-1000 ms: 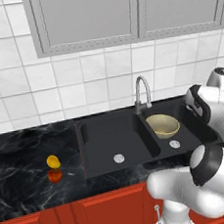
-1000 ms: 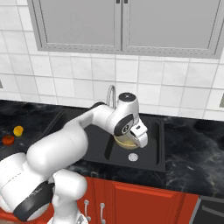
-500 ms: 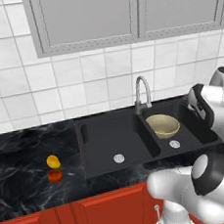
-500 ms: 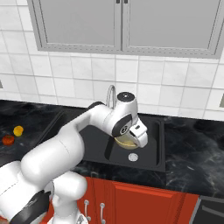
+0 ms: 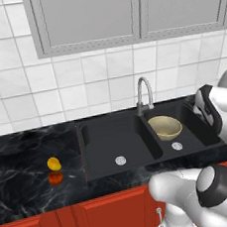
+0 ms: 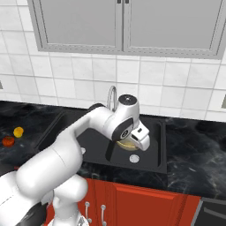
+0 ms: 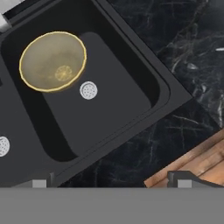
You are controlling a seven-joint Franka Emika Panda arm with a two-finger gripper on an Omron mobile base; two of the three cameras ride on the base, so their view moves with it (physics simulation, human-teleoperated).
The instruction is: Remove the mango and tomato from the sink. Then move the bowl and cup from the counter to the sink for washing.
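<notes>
Arm has drifted right; bowl (image 7: pixel 52 61) lies beyond the open gripper (image 7: pixel 111 183).

Tan-yellow bowl (image 7: pixel 52 61), matte black sink (image 7: pixel 131 83), marbled counter (image 7: pixel 183 52)

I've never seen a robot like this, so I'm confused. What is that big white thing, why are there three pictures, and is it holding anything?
The white thing is a robot arm on a rolling base in a pretend kitchen. Two pictures come from cameras on the base, one behind it on each side. The third comes from a camera on its hand, looking down. Its claw is open and holds nothing. Below it is the black sink with two tubs. A yellow bowl sits in the right tub, beside the drain. Away to the left, on the dark counter, lie a yellow mango and a red tomato.
</notes>
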